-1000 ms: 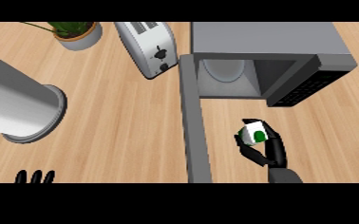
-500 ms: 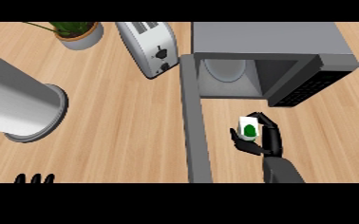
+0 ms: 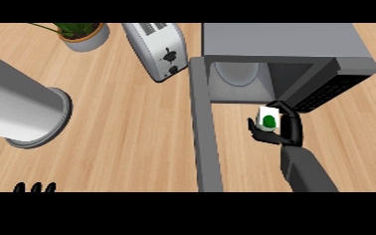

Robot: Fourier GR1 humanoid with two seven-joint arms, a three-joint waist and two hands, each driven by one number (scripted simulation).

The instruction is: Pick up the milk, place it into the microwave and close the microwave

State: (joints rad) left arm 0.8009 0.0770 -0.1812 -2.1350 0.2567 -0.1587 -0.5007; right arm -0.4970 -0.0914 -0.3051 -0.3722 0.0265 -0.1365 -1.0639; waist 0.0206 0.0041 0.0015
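The milk [image 3: 269,119] is a small white carton with a green mark, held upright in my right hand [image 3: 285,132], whose fingers curl round it. It hangs just in front of the open mouth of the grey microwave [image 3: 279,42], near the right side of the cavity. The microwave's door [image 3: 203,129] stands swung open, a long grey bar running toward me on the left of the carton. A pale round plate [image 3: 236,73] shows inside the cavity. Only the fingertips of my left hand [image 3: 35,187] show at the lower left edge, resting there.
A white toaster [image 3: 155,51] stands left of the microwave. A potted plant [image 3: 82,34] sits at the back left. A large grey cylinder [image 3: 28,110] stands at the left edge on the wooden counter [image 3: 125,129].
My right hand has carried the milk away from me, up toward the microwave's opening. The left hand has not moved.
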